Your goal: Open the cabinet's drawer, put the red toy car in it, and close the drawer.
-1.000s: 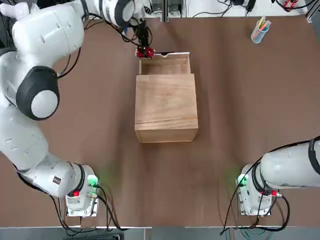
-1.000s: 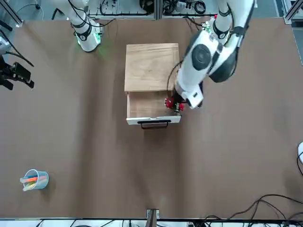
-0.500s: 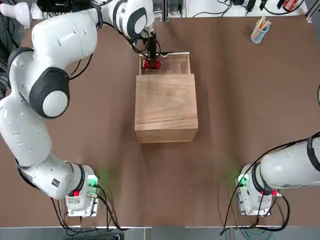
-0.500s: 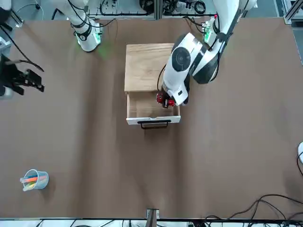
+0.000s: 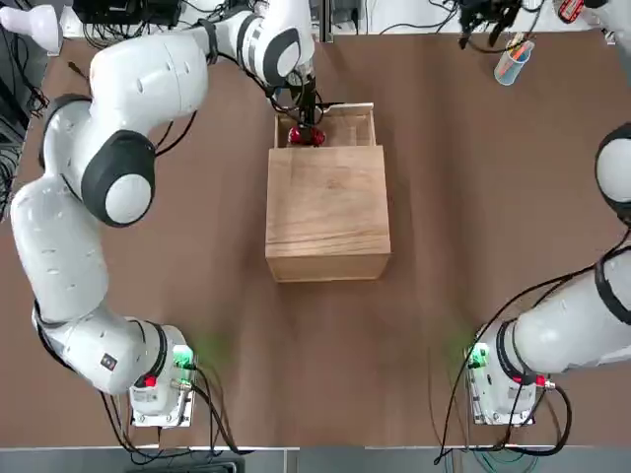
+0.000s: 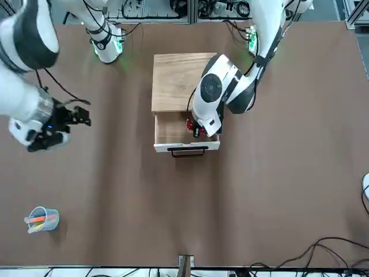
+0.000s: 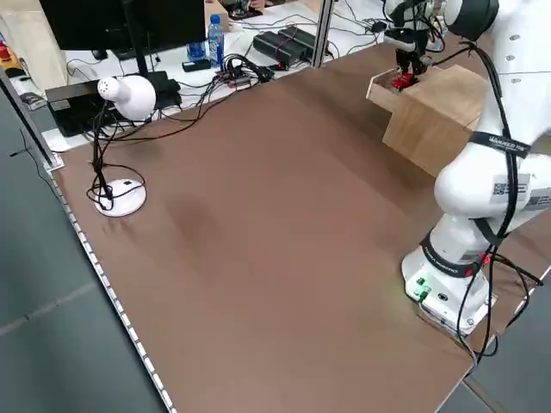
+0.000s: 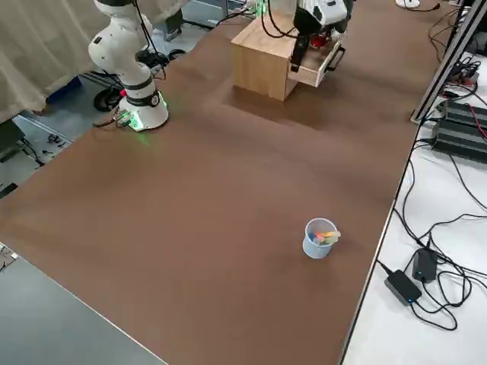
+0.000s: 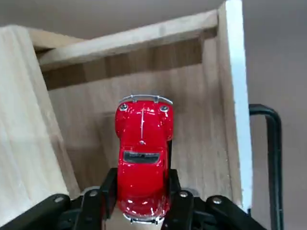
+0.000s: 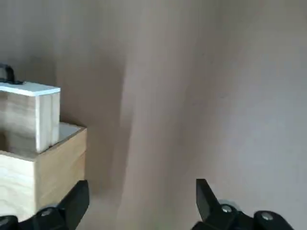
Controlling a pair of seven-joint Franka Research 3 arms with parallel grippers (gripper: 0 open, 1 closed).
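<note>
We read the critical relation from the left wrist view: the red toy car (image 9: 143, 163) sits between the fingers of the left gripper (image 9: 142, 191), one finger along each flank, its long axis parallel to them and running away from the lower edge of the frame. The grip is closed on the car, and the drawer (image 9: 201, 139) lies open beyond it — the drawer front is at the right of that frame.

In the top view, the left arm (image 5: 123, 177) reaches from lower left to top centre, with its wrist over the open drawer, close to the cabinet (image 5: 328, 212). The left hand is the nearer one. We judge that the next move is to lower, then release; a drawer wall could catch a finger.

The right gripper (image 10: 143, 201), fingers spread and holding nothing, is at the upper right of the top view — well apart from the drawer.
</note>
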